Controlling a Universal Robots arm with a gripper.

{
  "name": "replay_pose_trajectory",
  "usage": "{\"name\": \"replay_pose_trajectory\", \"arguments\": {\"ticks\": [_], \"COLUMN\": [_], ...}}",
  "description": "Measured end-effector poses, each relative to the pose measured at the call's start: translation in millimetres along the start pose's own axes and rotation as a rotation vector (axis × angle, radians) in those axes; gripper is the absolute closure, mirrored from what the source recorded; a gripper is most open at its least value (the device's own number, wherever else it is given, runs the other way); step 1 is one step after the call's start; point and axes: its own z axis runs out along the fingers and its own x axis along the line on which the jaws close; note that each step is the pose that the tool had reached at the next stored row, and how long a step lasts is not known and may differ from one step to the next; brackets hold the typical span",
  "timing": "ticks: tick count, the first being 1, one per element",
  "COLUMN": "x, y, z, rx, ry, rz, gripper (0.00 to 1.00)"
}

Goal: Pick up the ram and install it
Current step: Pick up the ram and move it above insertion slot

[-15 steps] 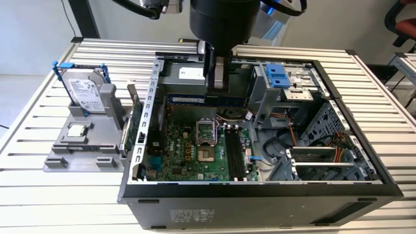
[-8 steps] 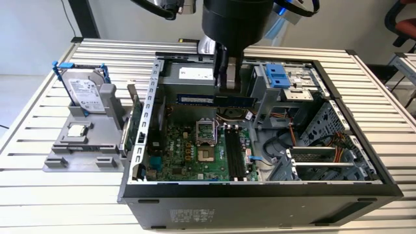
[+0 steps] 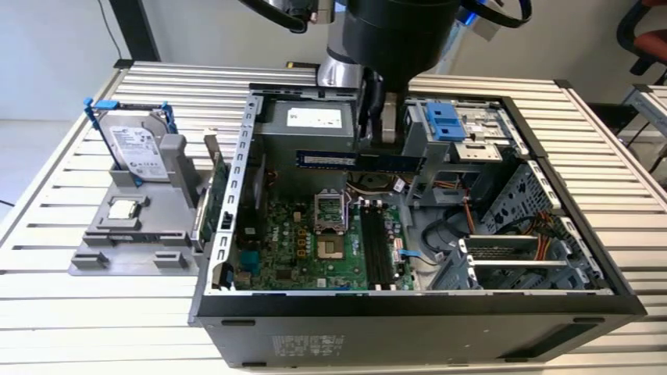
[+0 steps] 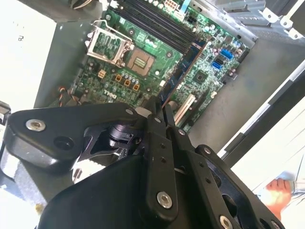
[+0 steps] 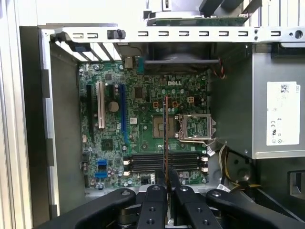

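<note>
Exterior view: off the arm, high and aslant over the case [image 3: 417, 336], far enough back to take in the whole case and the desk [image 3: 62, 312] around it.
First wrist view: behind the gripper [image 5: 166, 179], facing straight down along it, square onto the motherboard [image 5: 143, 119] from some height.
Second wrist view: behind the gripper [image 4: 159, 112] on another side, facing the motherboard [image 4: 190, 57] aslant and somewhat nearer.
Shared by both wrist views: the gripper in the foreground, the ram [image 5: 166, 138], socket [image 5: 195, 128], slots [image 5: 143, 161].
Shared by all three: motherboard, socket, ram.
</note>
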Motion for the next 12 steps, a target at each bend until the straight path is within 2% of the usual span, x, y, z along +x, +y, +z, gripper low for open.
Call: {"name": "replay_pose_trajectory", "arguments": {"ticks": [12], "x": [-1.9], "y": [-14.7], "z": [0.0], "rx": [0.0000], "ry": [0.0000], "rz": [0.000], "gripper": [1.00]}}
